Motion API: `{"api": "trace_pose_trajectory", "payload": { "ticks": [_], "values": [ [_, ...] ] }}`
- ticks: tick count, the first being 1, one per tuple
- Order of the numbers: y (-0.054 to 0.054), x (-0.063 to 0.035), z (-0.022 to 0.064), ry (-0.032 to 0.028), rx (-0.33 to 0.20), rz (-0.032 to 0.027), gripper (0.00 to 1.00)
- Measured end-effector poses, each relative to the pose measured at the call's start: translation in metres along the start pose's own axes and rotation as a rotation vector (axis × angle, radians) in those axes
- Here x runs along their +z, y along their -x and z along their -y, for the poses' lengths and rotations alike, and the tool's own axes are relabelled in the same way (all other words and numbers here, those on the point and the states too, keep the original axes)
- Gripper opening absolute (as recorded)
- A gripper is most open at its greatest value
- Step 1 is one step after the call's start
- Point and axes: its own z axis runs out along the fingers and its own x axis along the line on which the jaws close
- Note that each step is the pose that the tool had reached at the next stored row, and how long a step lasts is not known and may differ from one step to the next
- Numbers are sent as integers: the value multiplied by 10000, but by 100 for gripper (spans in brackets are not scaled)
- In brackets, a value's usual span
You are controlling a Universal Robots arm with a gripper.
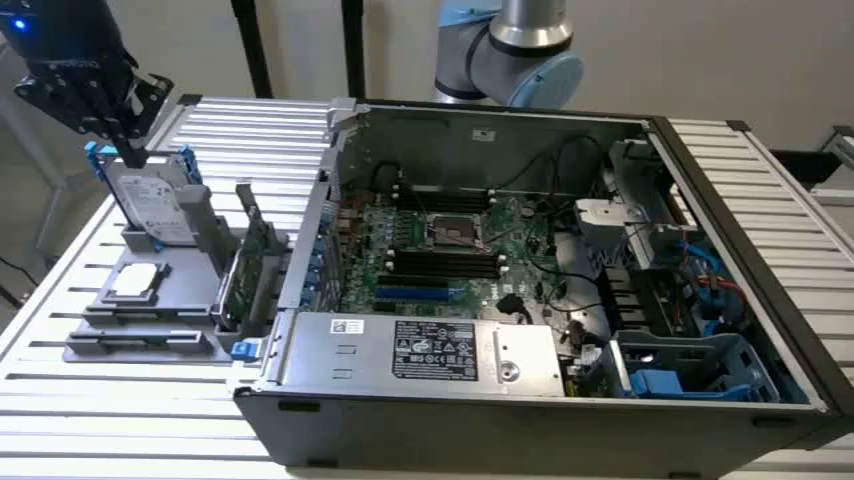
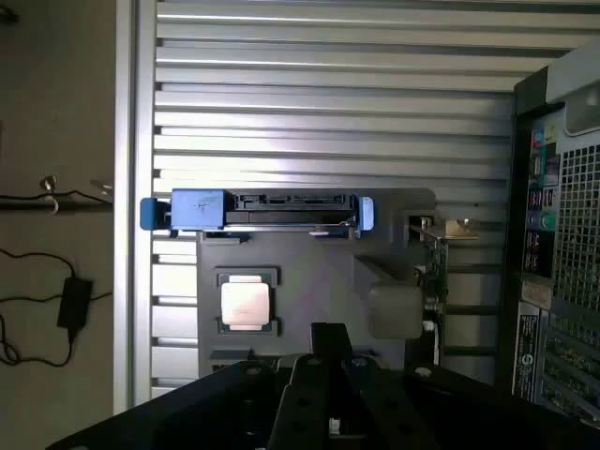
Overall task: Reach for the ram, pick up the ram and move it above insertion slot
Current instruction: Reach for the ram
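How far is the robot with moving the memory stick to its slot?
Nothing looks done yet. The hand hangs over the hard drive in the gray holder, beside the open computer case, seemingly empty. I cannot pick out the memory stick for sure. Reaching it, lifting it and carrying it above its slot are left.

A silver ribbed aluminium table [image 1: 134, 420] spans the scene, with a plain pale wall [image 1: 694, 60] behind it. Black upright posts [image 1: 250, 45] stand left of the exterior view's centre. A black power brick [image 2: 73, 302] lies on the dull brown floor [image 2: 56, 131].
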Motion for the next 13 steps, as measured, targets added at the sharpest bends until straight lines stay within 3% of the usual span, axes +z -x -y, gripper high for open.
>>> {"api": "trace_pose_trajectory", "payload": {
  "ticks": [11, 13],
  "values": [
    [-1, 0, 0, 0, 0, 0, 11],
    [-9, -2, 34, -2, 3, 6, 11]
  ]
}}
